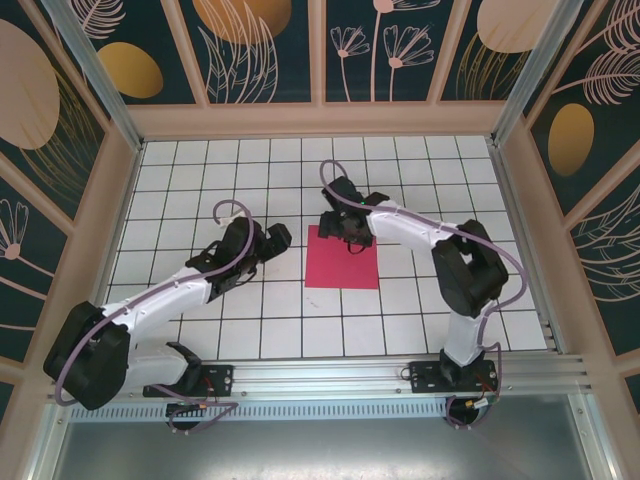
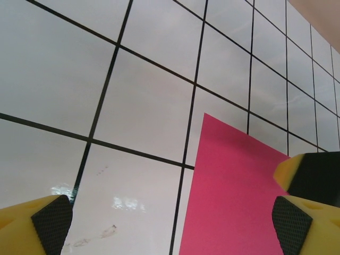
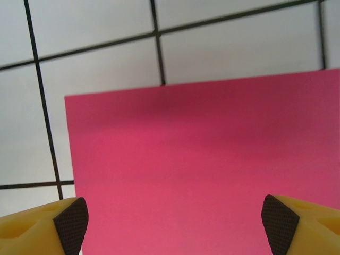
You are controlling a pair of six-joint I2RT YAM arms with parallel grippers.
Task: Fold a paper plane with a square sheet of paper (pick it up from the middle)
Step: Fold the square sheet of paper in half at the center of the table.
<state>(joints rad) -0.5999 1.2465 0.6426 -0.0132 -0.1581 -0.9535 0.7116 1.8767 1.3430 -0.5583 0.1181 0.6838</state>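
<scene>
The square sheet of paper [image 1: 342,257] lies flat on the white tiled table, magenta-pink and unfolded. My right gripper [image 1: 345,228] hovers over its far edge with jaws wide apart; in the right wrist view the sheet [image 3: 207,170] spreads below the open gripper [image 3: 175,226]. My left gripper [image 1: 275,240] stands open to the left of the sheet, a little apart from it. In the left wrist view the paper [image 2: 234,196] shows with one corner pointing up, under the right side of the open gripper [image 2: 170,228]. Nothing is held by either gripper.
The table [image 1: 200,200] is ringed by a wooden frame and patterned walls [image 1: 260,50]. An aluminium rail [image 1: 330,380] with both arm bases runs along the near edge. Bare tiles surround the sheet on all sides.
</scene>
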